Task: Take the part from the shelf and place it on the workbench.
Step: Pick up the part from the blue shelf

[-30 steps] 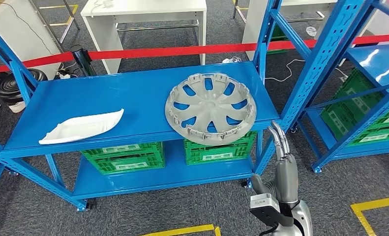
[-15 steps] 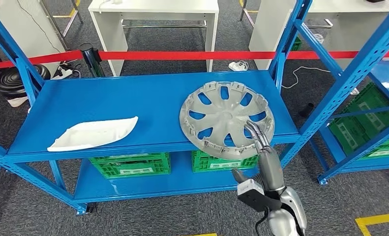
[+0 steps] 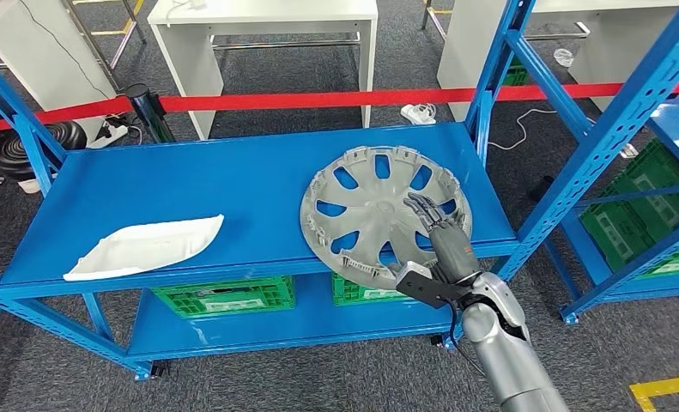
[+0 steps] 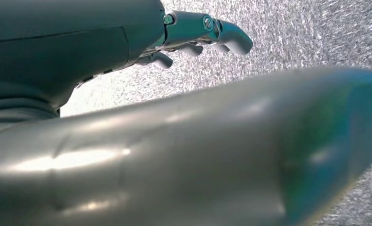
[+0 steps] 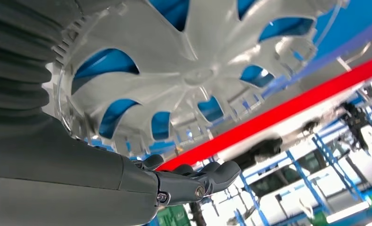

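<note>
Now my right hand (image 3: 437, 233) is reaching over the wheel cover (image 3: 378, 206).
My fingers (image 3: 423, 209) are lying spread, holding nothing, over its middle, just right of the hub.

The right hand (image 3: 439, 230) has come down and farther in — a second ago its fingers were over the wheel cover's right edge; now its fingers (image 3: 423, 209) are spread over the cover's near right part; whether they touch it cannot be told; the whole scene has also shifted in the head view — the camera moved, not the things on the shelf.
</note>
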Motion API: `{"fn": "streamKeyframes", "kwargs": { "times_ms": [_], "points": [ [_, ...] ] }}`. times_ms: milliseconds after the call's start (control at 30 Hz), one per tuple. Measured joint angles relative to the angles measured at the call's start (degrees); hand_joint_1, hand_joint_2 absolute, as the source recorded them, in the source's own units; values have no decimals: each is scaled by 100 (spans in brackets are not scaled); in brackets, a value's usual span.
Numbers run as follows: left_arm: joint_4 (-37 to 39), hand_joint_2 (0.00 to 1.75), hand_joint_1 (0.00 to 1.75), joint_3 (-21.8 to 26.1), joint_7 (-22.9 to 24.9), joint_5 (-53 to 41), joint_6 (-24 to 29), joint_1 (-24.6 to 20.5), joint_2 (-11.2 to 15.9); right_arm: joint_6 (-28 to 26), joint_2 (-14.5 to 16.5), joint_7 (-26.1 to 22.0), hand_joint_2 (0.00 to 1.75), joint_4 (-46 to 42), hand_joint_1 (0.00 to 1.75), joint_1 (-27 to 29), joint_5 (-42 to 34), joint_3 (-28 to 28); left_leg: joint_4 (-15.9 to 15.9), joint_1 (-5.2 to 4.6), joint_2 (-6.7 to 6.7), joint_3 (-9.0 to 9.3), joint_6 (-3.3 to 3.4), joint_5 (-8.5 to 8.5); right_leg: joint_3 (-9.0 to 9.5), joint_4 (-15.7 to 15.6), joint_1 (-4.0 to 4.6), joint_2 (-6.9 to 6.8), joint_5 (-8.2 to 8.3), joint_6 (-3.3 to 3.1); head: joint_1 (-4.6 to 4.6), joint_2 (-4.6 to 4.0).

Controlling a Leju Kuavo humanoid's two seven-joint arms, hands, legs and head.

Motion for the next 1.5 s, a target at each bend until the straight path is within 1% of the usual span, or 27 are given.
{"fn": "streamKeyframes", "kwargs": {
  "times_ms": [133, 267, 433, 833, 933, 1133, 1233, 1333, 1500],
  "points": [
    [1, 0, 0, -10, 84, -75, -7, -2, -1, 150, -141, -48, 175, 226, 0, -107, -47, 147, -9, 3, 1, 2, -11, -1, 0, -1, -5, 1, -6, -10, 1, 0],
    [5, 0, 0, -61, 113, -141, -8, 0, -5, 208, -198, -104, 175, 441, 0, -256, -133, 290, -10, 3, 1, 3, -15, -1, 6, -3, -8, 0, -6, -10, 1, 0],
    [5, 0, 0, -140, 58, -220, 9, 2, -7, 194, -211, -147, 175, 630, 0, -379, -238, 423, -10, 1, 0, 22, -15, -2, 34, -16, -10, 0, -6, -9, 2, 0],
    [8, 0, 0, -149, 64, -229, 63, 10, -7, 87, -212, -91, 175, 747, 0, -390, -262, 588, -10, 1, -2, 32, -19, -6, 51, -26, -12, -2, -5, -8, 2, 0],
    [8, 0, 0, -149, 93, -237, 63, 15, -6, -68, -212, -65, 175, 755, 0, -390, -237, 620, -10, 1, -2, 32, -19, -6, 51, -26, -12, -2, -5, -8, 2, 0],
    [10, 0, 0, -149, 149, -271, 107, 53, -6, -795, -191, 133, 175, 750, 0, -409, 117, 684, -10, 1, -2, 28, -19, -6, 52, -26, -12, -3, -5, -8, 2, 0],
    [10, 0, 0, -149, 163, -273, 181, 75, -4, -1015, -143, 284, 175, 626, 0, -429, 361, 780, -10, 1, -2, 31, -19, -6, 53, -26, -12, -3, -5, -8, 2, 0],
    [10, 0, 0, -142, 134, -162, 235, 86, -1, -1165, -76, 451, 175, 302, 0, -403, 562, 902, -10, 1, -3, 35, -19, -6, 53, -26, -11, -2, -5, -8, 1, 0],
    [10, 0, 0, -54, 99, 4, 310, 102, 15, -1131, 5, 433, 175, -598, 0, -62, 486, 1122, -13, 2, -15, 35, -20, -7, 57, -26, -9, -10, -10, -12, 2, 0]
  ]
}}
